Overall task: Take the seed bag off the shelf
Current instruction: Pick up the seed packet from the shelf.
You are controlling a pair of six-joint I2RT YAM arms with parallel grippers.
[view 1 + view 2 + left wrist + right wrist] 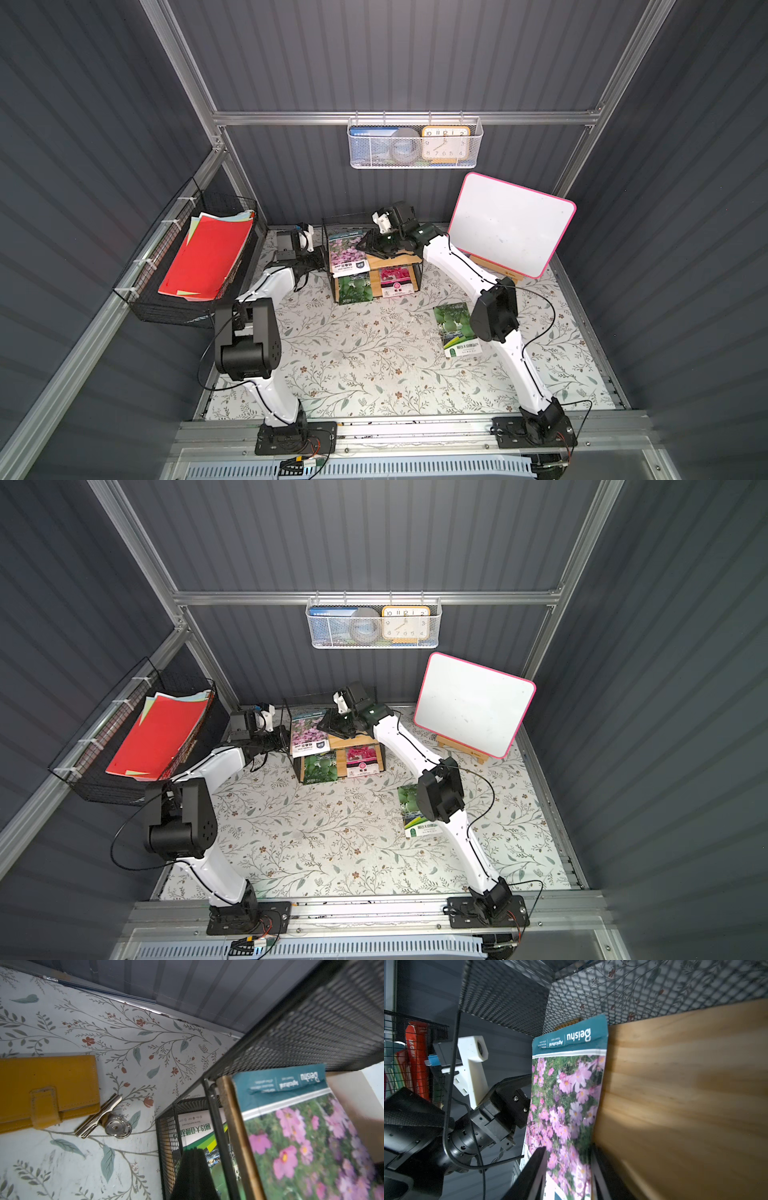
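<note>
here's the shelf [395,261]: thin black wire frame, fine black mesh at the back and side, two pale wooden boards with a streaky grain. the seed bag [566,1095] is a flat, glossy rectangle with a teal band across its top. a mass of pink flowers is printed below that, and there's a white label strip at the foot. it lies on the top board [675,1095], at the end nearest my left arm. its teal end points toward the mesh back, and in both top views its foot hangs past the front edge. on the lower board sit a green packet [353,289] and a magenta packet [397,281]. another green packet [457,328] lies flat on the table [374,353] with its matte leaf-and-flower cloth.

now my right gripper [568,1153]: it's over the top board, reaching in from the bare-wood side. the matte black fingers [535,1172] are part way apart, one over the seed bag's flowered face, the other at its edge beside the wood. the lower part of the seed bag is between them. whether the pads are biting on it, i can't tell.

my left gripper [193,1174] is outside the shelf's left side, just beside the seed bag's edge. its jaws are closed tight, with nothing between them that shows.
</note>
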